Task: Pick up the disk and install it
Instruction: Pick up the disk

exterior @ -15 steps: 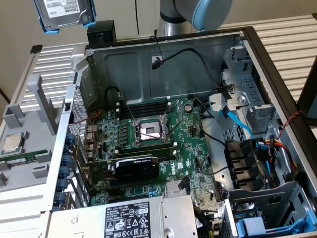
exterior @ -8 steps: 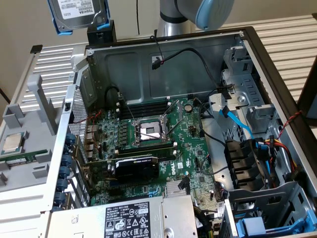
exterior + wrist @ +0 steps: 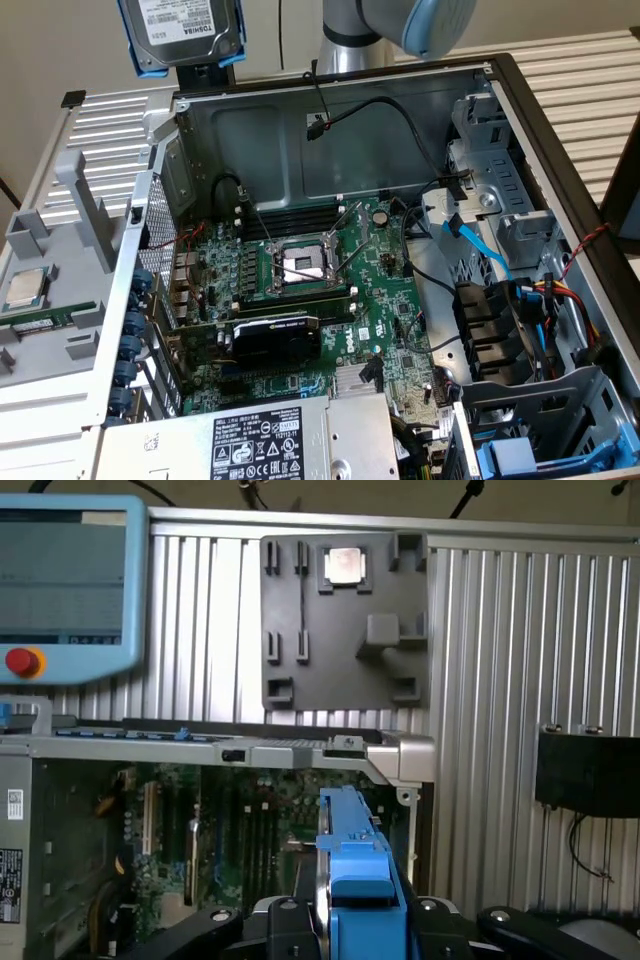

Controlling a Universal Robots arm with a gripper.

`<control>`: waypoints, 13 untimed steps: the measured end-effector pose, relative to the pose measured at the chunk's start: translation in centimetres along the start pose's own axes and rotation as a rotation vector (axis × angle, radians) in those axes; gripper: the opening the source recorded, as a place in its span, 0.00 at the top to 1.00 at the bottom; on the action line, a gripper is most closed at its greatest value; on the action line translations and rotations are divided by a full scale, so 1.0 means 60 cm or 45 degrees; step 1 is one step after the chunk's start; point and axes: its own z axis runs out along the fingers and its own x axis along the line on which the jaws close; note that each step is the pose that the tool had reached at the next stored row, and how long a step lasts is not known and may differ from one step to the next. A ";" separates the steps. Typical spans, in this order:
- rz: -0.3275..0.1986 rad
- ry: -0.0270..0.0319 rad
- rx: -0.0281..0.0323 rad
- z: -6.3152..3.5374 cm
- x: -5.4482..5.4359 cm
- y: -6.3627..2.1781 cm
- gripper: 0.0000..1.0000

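Observation:
The disk (image 3: 185,30) is a silver-grey drive with a white label in a blue carrier frame. It hangs high above the far corner of the open computer case (image 3: 500,90), at the exterior view's left. My gripper (image 3: 210,72) holds it from above there. In the wrist view the disk (image 3: 355,860) is edge-on, blue frame toward the camera, and my gripper (image 3: 357,928) is shut on it with a black finger (image 3: 285,920) on each side. It sits above the case's motherboard (image 3: 250,840).
Inside the case lie the motherboard (image 3: 300,300), an open processor socket (image 3: 305,265), loose cables (image 3: 470,240) and a blue-railed drive bay (image 3: 520,455). A grey box with a warning label (image 3: 260,440) is at the front. Beside the case, a grey fixture (image 3: 40,300) holds a processor chip (image 3: 27,288). A teach pendant (image 3: 65,580) lies nearby.

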 end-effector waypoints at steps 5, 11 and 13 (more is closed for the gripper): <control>0.000 -0.0003 -0.0016 0.000 0.020 -0.020 0.63; 0.000 -0.0007 -0.0037 0.001 0.044 -0.043 0.63; 0.000 -0.0008 -0.0046 0.001 0.052 -0.051 0.63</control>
